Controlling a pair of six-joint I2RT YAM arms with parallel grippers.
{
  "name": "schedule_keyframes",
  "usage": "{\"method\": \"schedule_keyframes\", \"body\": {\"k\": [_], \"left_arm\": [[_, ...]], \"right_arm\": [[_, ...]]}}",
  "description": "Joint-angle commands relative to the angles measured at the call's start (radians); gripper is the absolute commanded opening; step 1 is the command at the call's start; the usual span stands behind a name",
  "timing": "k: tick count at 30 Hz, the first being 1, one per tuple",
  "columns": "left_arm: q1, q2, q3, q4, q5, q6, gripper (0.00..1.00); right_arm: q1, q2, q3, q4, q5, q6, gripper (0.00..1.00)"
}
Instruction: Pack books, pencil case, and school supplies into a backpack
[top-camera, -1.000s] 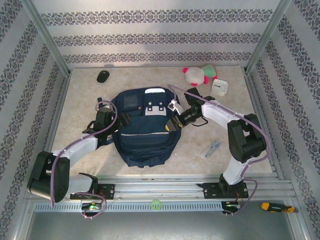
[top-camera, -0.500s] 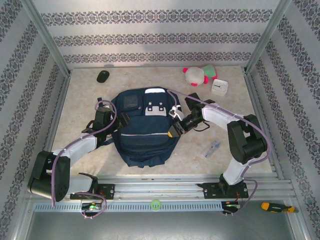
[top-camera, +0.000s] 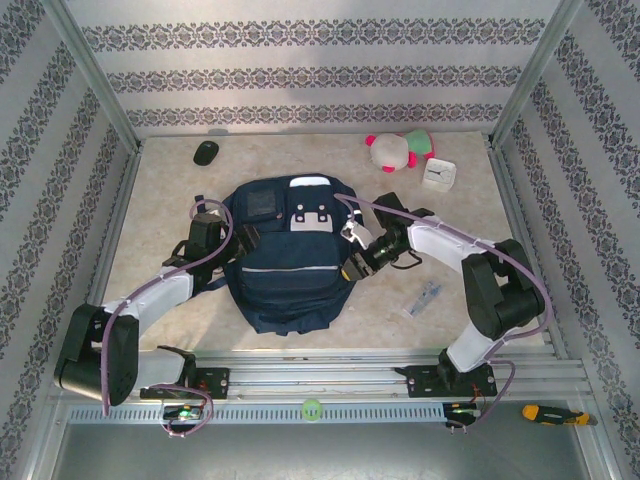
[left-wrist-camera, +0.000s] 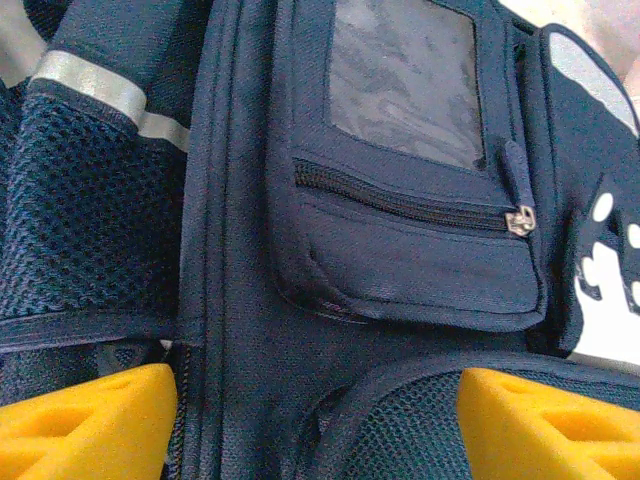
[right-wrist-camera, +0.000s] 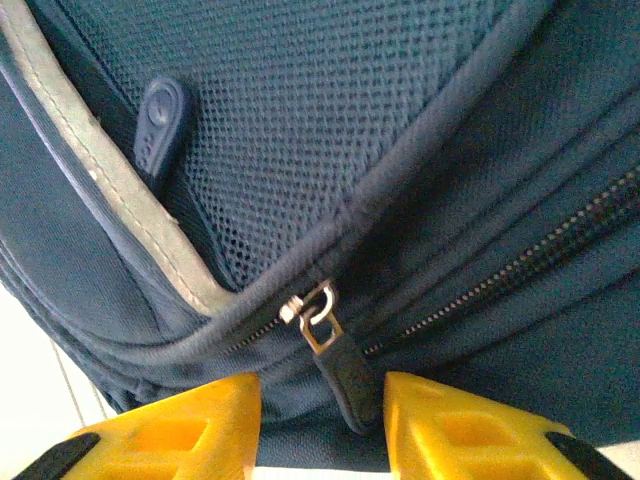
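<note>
At 3 o'clock of the zipped backpack (top-camera: 285, 265), mid-tabletop (top-camera: 160, 190), right hand (right-wrist-camera: 322, 400) sits narrow around a zipper pull (right-wrist-camera: 340, 365), grip unclear, left hand (left-wrist-camera: 315, 385) wide at 9 o'clock; packing seems unstarted, packet (top-camera: 424, 297) outside.

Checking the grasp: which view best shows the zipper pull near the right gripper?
Right wrist view: the zipper pull sits close-up between the right gripper's fingers. From the top it is too small to see; the left wrist sees another zipper.

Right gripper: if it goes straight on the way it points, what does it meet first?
The zipper pull of the backpack, just ahead between the fingers of the right gripper; it looks nearly touching.
</note>
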Motion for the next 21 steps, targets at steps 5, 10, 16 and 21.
{"method": "schedule_keyframes", "body": {"k": [5,10,16,21], "left_arm": [[0.010,-0.038,0.006,0.002,0.018,-0.001,0.73],[0.009,-0.063,-0.008,-0.003,0.020,-0.034,0.71],[0.008,-0.083,-0.045,0.026,0.020,-0.091,0.69],[0.007,-0.094,-0.064,0.037,0.023,-0.113,0.68]], "right_arm": [[0.015,-0.059,-0.044,0.102,0.028,0.036,0.14],[0.017,-0.134,-0.084,0.129,0.004,0.088,0.00],[0.045,-0.213,-0.131,0.162,-0.028,0.141,0.00],[0.085,-0.254,-0.147,0.158,0.133,0.177,0.13]]}}
